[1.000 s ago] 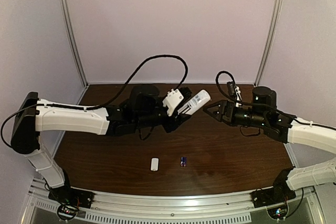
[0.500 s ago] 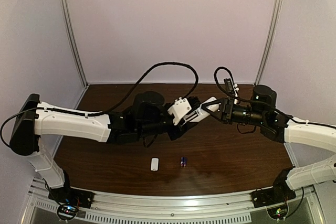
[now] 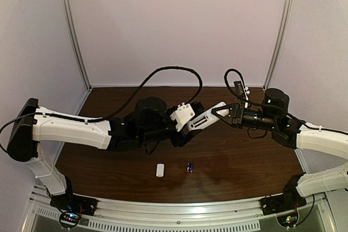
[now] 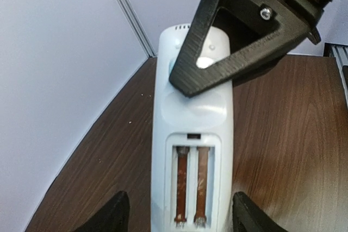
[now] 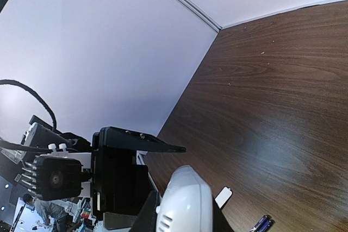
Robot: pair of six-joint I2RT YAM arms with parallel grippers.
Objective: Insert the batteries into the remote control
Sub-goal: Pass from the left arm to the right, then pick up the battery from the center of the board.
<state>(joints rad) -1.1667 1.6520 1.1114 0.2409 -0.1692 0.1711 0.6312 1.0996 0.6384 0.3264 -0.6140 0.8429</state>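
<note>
The white remote control (image 3: 205, 117) hangs in the air between the two arms, back side up. Its battery compartment (image 4: 191, 186) is uncovered, and only two brown contact strips show inside. My right gripper (image 3: 218, 111) is shut on the remote's far rounded end (image 5: 187, 202); one of its black fingers (image 4: 239, 42) lies across that end. My left gripper (image 4: 180, 213) stands open around the compartment end, its left finger clear of the casing. The batteries (image 3: 189, 167) lie together on the table, also seen in the right wrist view (image 5: 262, 223).
A small white cover piece (image 3: 160, 170) lies on the brown table (image 3: 244, 161) just left of the batteries, also in the right wrist view (image 5: 223, 196). A black cable (image 3: 163, 71) loops above the left arm. Pale walls and metal posts enclose the table.
My right gripper has closed on the remote's far end. My left gripper's jaws have widened away from the remote's sides.
</note>
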